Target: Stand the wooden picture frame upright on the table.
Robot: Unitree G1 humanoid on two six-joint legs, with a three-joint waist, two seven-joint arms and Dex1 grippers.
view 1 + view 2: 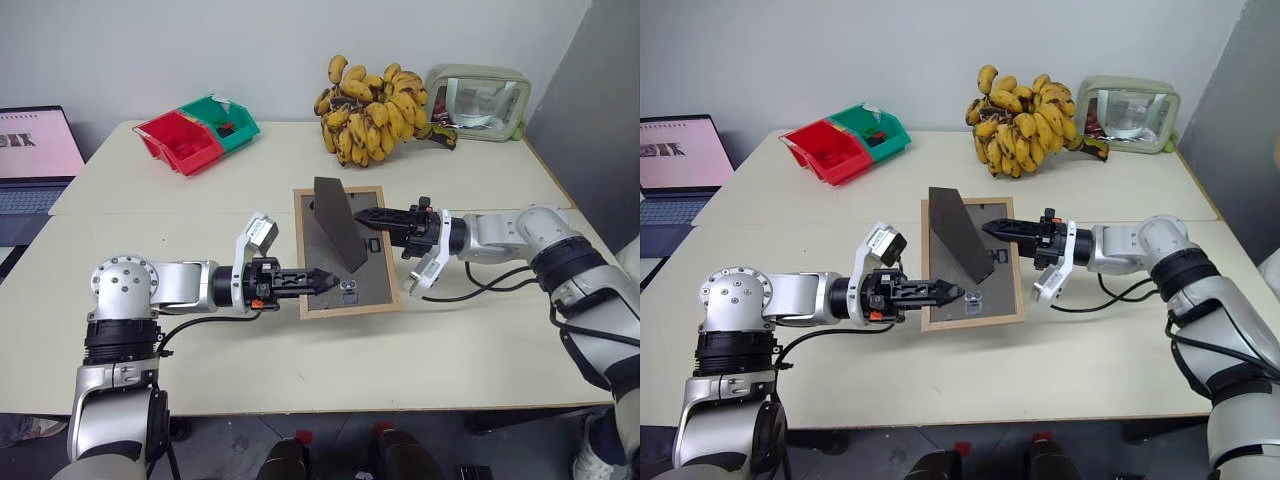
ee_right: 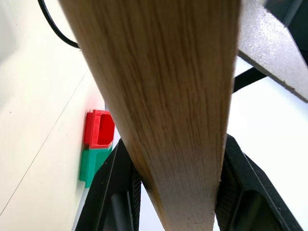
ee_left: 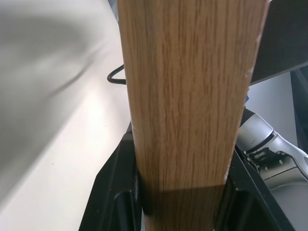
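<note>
Bench (image 1: 300, 370) carries everything: bananas (image 1: 375, 115) and a clear pouch (image 1: 480, 100) near the far right corner, red and green bins (image 1: 195, 130) near the far left. Frame (image 1: 345, 255) is held above mid-bench, back up, stand (image 1: 338, 222) folded out. Left fingers (image 1: 318, 281) grasp its near left edge; right fingers (image 1: 368, 216) are clamped on its right edge, wood between both pairs in the wrist views.
</note>
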